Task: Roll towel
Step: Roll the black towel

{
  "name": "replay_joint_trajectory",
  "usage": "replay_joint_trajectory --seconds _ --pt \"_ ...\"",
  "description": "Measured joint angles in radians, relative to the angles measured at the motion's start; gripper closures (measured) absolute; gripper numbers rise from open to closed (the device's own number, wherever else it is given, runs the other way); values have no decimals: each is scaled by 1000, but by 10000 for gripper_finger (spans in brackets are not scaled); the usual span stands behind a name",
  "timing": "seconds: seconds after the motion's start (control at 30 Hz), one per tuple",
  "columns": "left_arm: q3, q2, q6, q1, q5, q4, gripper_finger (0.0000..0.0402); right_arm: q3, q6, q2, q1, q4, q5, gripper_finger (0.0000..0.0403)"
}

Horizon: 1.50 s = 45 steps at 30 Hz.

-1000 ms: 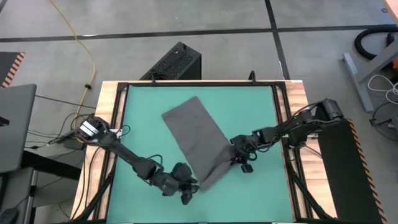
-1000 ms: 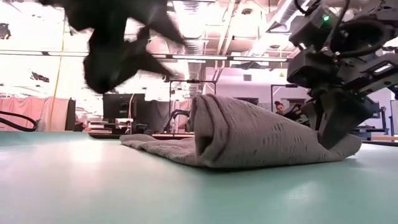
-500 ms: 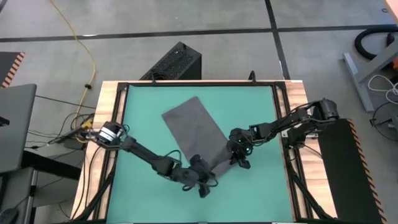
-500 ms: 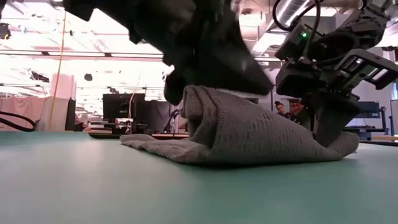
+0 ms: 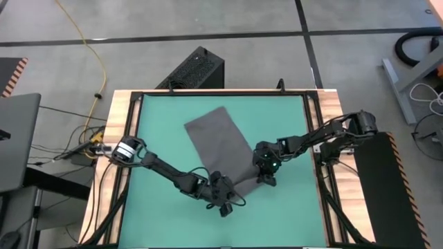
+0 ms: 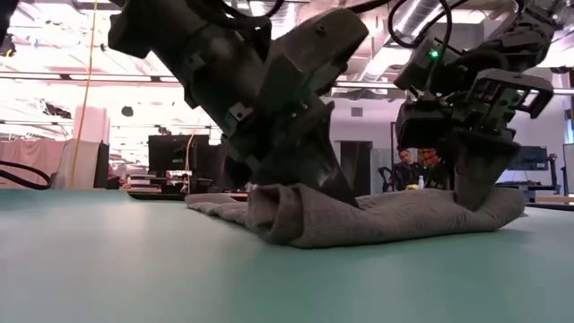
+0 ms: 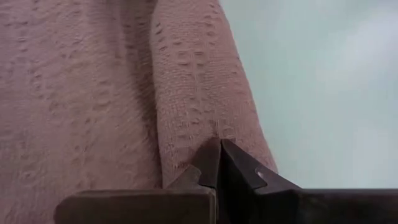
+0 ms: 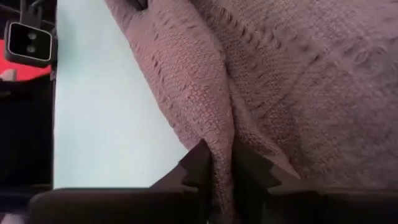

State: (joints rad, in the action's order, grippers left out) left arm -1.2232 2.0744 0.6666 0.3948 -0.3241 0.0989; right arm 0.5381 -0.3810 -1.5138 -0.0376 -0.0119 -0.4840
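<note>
Towel [image 5: 220, 149] lies diagonally on the green mat [image 5: 159, 131], its near end rolled. Left gripper [image 5: 223, 196] is clenched at that roll; right gripper [image 5: 264, 174] pinches a fold of it.

From above we saw even, soft light, with only faint shadows under the arms on the green mat [image 5: 159, 131]. At table height the room behind was blown out by strong ceiling lights, so the arms stood nearly as silhouettes and the mat's near edge took a pale sheen. The towel [image 6: 377, 220] lay sharp there, while the near mat blurred. In both wrist views the cloth looked pinkish and the weave lay softly out of focus close up.
</note>
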Motion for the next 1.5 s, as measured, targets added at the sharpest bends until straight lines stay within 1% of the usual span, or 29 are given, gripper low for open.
replay_joint_trajectory --seconds 0.13,0.23,0.33,0.43,0.57,0.67,0.77,0.83,0.93,1.0,1.07,1.17,1.27,1.3,1.4,1.5 --pt "-1 7 3 -7 17 -6 401 43 80 8 0 -85 -84 274" --pt "-1 7 0 -14 35 -18 401 89 146 17 0 -178 -90 232" --pt "0 7 -10 -21 78 -18 401 135 240 22 10 -287 -88 192" --pt "0 7 -10 -26 109 -27 401 173 300 25 15 -351 -85 162" --pt "0 7 -41 -26 116 -13 401 209 360 37 13 -412 -78 149" --pt "1 7 -62 -26 161 -3 401 215 384 71 11 -451 -16 148" --pt "1 7 -72 -25 185 3 401 215 406 124 13 -454 61 148" --pt "1 7 -87 -23 208 24 401 212 420 156 12 -406 94 148" --pt "1 7 -99 -12 235 43 401 168 424 174 14 -175 107 148" --pt "2 7 -99 -3 246 57 401 132 416 149 23 -6 119 148" --pt "3 7 -101 7 264 85 401 112 378 93 42 158 133 148" --pt "3 7 -94 25 276 105 401 108 334 -17 61 343 155 148" --pt "3 8 -74 41 284 106 401 116 332 -138 53 490 189 148" --pt "3 8 -65 47 289 106 401 124 339 -178 50 526 216 148" --pt "3 8 -40 65 289 100 401 161 364 -276 42 599 253 148" --pt "3 8 -23 85 297 100 401 206 389 -339 47 600 268 148"
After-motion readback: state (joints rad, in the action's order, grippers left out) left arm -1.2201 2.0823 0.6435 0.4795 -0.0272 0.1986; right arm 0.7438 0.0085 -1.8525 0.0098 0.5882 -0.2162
